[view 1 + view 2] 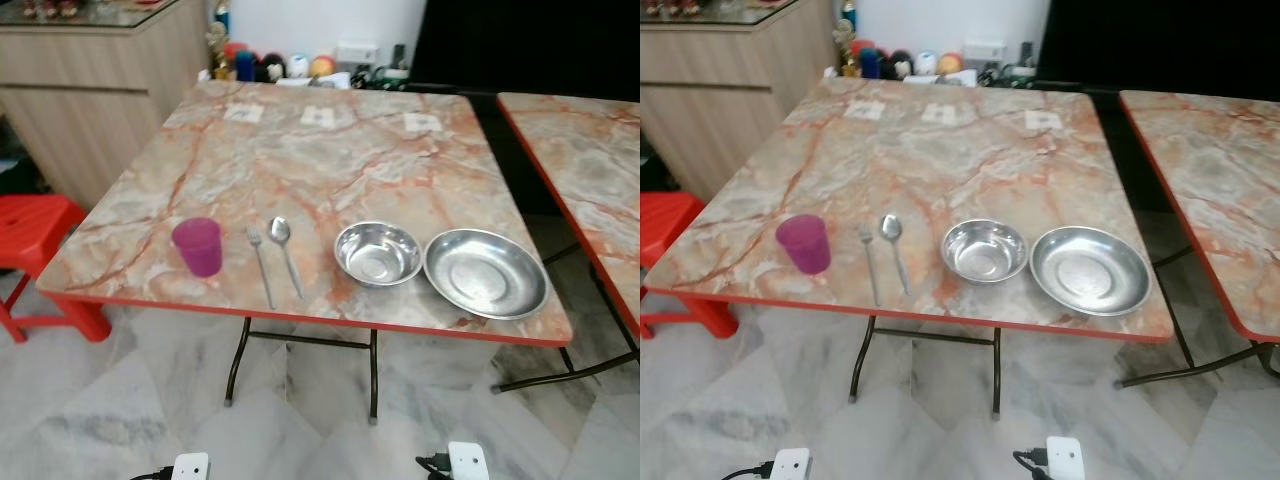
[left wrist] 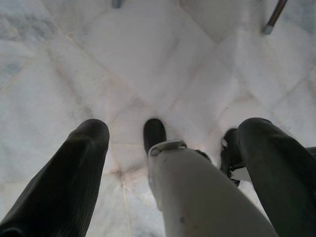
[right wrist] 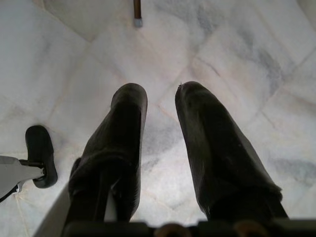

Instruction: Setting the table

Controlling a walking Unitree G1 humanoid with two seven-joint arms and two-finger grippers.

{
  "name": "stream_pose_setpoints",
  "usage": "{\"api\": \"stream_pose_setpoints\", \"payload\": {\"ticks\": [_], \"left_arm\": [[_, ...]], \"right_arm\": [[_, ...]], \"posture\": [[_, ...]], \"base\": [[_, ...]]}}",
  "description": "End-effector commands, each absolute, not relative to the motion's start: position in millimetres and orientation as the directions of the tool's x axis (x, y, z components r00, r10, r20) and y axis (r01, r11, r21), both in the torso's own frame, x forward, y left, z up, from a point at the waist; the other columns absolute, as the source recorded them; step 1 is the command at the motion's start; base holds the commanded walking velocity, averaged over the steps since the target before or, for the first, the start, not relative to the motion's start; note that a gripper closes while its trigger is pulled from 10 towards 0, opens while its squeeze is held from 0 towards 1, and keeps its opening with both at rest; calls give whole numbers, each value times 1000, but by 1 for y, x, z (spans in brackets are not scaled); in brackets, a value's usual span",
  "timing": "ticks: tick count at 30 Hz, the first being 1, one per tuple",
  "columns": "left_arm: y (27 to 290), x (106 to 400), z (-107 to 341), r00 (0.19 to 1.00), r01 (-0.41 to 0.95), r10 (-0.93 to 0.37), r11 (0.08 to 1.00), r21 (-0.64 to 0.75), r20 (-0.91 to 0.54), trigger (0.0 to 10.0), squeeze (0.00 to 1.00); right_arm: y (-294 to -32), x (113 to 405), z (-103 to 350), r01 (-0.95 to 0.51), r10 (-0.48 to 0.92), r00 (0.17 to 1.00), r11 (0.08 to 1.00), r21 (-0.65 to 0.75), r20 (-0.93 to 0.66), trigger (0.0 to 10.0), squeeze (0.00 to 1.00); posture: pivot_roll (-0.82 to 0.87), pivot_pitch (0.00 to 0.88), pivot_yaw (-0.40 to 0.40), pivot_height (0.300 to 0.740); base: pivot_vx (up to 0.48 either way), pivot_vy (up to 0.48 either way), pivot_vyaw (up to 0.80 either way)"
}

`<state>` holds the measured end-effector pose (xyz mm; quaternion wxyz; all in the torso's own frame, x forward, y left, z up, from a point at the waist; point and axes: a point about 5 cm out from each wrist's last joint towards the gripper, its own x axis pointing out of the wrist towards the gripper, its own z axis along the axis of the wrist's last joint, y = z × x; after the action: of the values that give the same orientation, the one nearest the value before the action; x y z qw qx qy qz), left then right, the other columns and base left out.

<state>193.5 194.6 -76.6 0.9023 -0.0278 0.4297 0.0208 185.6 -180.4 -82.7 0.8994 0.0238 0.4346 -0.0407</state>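
On the marble-patterned table (image 1: 300, 160), a row runs along the near edge: a purple cup (image 1: 197, 246), a fork (image 1: 261, 264), a spoon (image 1: 285, 250), a steel bowl (image 1: 377, 252) and a wider steel plate (image 1: 485, 272). Bowl and plate touch at their rims. My left gripper (image 2: 173, 127) hangs low over the floor, open, with my own leg showing between its fingers. My right gripper (image 3: 161, 94) also hangs over the floor tiles, its fingers a narrow gap apart with nothing between them.
A red plastic stool (image 1: 35, 235) stands at the table's left. A second marble table (image 1: 590, 170) sits to the right across a narrow gap. A wooden cabinet (image 1: 90, 90) is at the back left. Small items (image 1: 270, 66) line the far wall.
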Motion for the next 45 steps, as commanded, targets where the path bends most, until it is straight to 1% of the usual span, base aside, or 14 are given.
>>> {"api": "stream_pose_setpoints", "payload": {"ticks": [1,4,18,23,24,25,29,34,37,40,42,44,45], "left_arm": [[195,186,-81,606,-59,12,998,-30,-795,10000,0],[195,185,-81,606,-58,12,998,-29,-796,10000,0],[194,184,-82,602,-63,13,997,-32,-799,10000,0],[194,183,-82,599,-59,11,998,-31,-801,10000,0],[193,183,-83,599,-58,9,998,-32,-801,10000,0],[193,183,-83,598,-57,9,998,-32,-801,10000,0],[191,181,-84,596,-57,6,998,-34,-803,10000,0],[188,178,-85,590,-58,2,998,-40,-807,10000,0],[187,175,-87,585,-55,0,998,-40,-811,10000,0],[186,173,-88,581,-52,-3,998,-41,-814,10000,0],[186,172,-88,579,-54,-4,998,-43,-815,10000,0],[185,172,-88,579,-54,-4,998,-43,-815,10000,0],[186,172,-89,581,-56,-3,997,-44,-814,10000,0]], "right_arm": [[-182,181,-85,98,-55,605,995,6,-795,10000,0],[-182,181,-85,98,-55,603,995,5,-796,10000,0],[-181,181,-84,97,-48,616,995,15,-786,10000,0],[-183,181,-84,136,-78,633,991,12,-770,10000,0],[-184,181,-83,191,-110,642,981,19,-759,10000,0],[-185,181,-83,212,-119,646,977,27,-754,10000,0],[-187,181,-81,254,-139,670,966,49,-729,10000,0],[-189,184,-77,239,-135,720,969,61,-680,10000,0],[-191,184,-76,243,-161,724,969,31,-670,10000,0],[-192,183,-76,269,-179,728,963,36,-661,10000,0],[-193,183,-75,266,-183,737,963,30,-651,10000,0],[-193,184,-74,234,-187,745,972,-12,-640,10000,0],[-194,183,-74,243,-191,746,970,-6,-637,10000,0]], "posture": [[26,89,-53,740],[26,90,-53,740],[24,86,-54,740],[9,75,-58,740],[8,74,-59,740],[2,67,-64,740],[-4,56,-76,740],[-15,40,-88,740],[-23,33,-93,740],[-30,25,-96,740],[-32,19,-100,740],[-34,17,-100,740],[-38,12,-101,740]], "base": [[0,-300,0],[0,-296,0],[0,0,0],[0,0,0],[0,0,0],[0,0,0],[0,0,0],[0,0,0],[0,0,0],[0,0,0],[0,0,0],[0,0,0],[0,0,0]]}}
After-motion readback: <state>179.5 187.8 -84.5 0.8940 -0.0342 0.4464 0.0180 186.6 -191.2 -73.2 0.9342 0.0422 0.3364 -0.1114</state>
